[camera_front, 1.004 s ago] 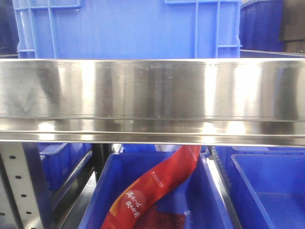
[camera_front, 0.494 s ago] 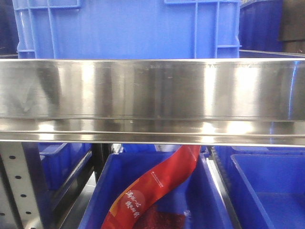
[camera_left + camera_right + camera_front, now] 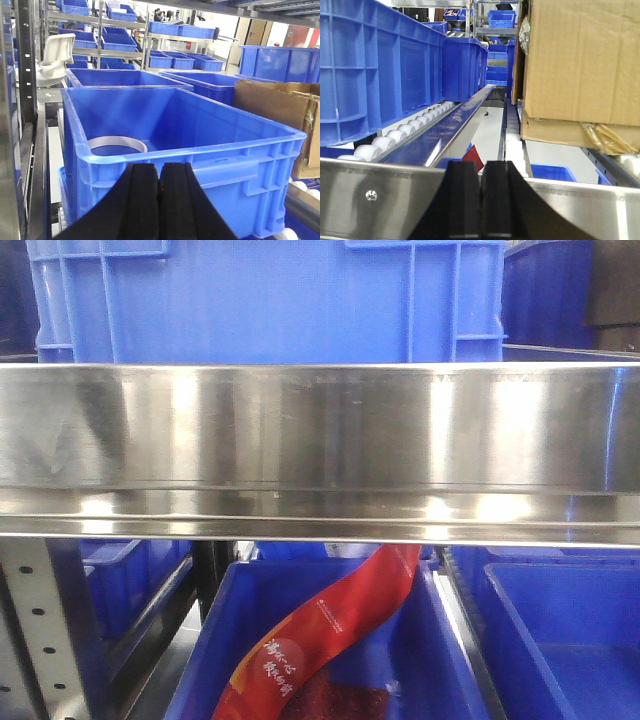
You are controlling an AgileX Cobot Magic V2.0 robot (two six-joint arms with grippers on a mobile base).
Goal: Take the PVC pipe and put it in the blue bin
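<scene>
- Left gripper (image 3: 159, 172): black pads pressed together, holding nothing.
- White PVC pipe ring (image 3: 118, 146): lies inside the large blue plastic bin (image 3: 200, 150), just beyond the left gripper.
- Right gripper (image 3: 480, 172): pads closed, empty, before a steel rail (image 3: 380, 200).

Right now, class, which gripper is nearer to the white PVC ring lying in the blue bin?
Left. The left gripper sits just outside the blue bin holding the PVC ring. The right gripper faces a steel rail; no ring shows in its view.
</scene>
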